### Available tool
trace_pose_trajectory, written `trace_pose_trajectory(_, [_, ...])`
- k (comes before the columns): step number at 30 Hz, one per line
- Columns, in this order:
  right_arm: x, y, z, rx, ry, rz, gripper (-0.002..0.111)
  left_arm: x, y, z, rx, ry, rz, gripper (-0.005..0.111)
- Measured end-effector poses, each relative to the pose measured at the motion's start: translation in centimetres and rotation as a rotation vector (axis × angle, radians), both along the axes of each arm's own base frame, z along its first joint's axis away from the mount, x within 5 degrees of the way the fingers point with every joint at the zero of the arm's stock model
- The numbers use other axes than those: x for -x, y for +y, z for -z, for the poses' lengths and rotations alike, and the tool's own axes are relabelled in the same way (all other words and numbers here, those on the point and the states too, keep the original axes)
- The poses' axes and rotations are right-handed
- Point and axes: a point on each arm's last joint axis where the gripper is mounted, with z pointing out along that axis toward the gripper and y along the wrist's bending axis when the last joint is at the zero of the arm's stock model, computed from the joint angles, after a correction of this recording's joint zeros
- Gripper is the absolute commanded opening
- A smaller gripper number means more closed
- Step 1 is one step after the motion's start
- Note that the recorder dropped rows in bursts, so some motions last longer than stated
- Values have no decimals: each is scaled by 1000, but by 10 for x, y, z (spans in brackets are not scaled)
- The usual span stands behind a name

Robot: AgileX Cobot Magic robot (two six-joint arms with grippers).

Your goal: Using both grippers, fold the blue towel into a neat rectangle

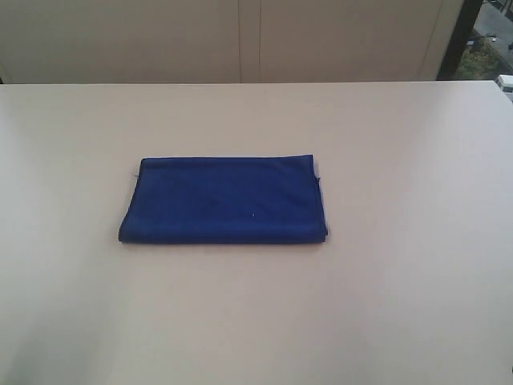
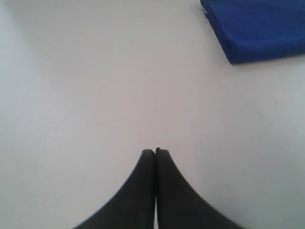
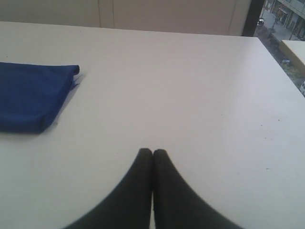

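Royal-blue terry makes up the blue towel [image 1: 223, 200], which is laid flat near the middle of the pale, smooth counter [image 1: 401, 281] as a layered rectangle. A soft, rounded fold is seen along its near edge, and the hems are slightly uneven at the far side. The left end effector [image 2: 155, 151] is clenched on nothing, well apart from one corner of the towel. The right end effector [image 3: 152, 151] is likewise closed and empty, off at the other end. The folding is judged essentially done. At most a squaring of the edges would be called for, and both would need to be opened first.
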Motion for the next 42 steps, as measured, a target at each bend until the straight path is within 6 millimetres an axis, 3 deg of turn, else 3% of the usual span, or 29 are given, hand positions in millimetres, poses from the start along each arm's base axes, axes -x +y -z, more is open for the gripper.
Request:
trace_pose_trajectory(17, [0,0,0,0,0,0,0,-4,3,-3,112,-62,-86,0])
trace_pose_trajectory(42, [0,0,0,0,0,0,0,-4,3,-3,118,-62,-89,0])
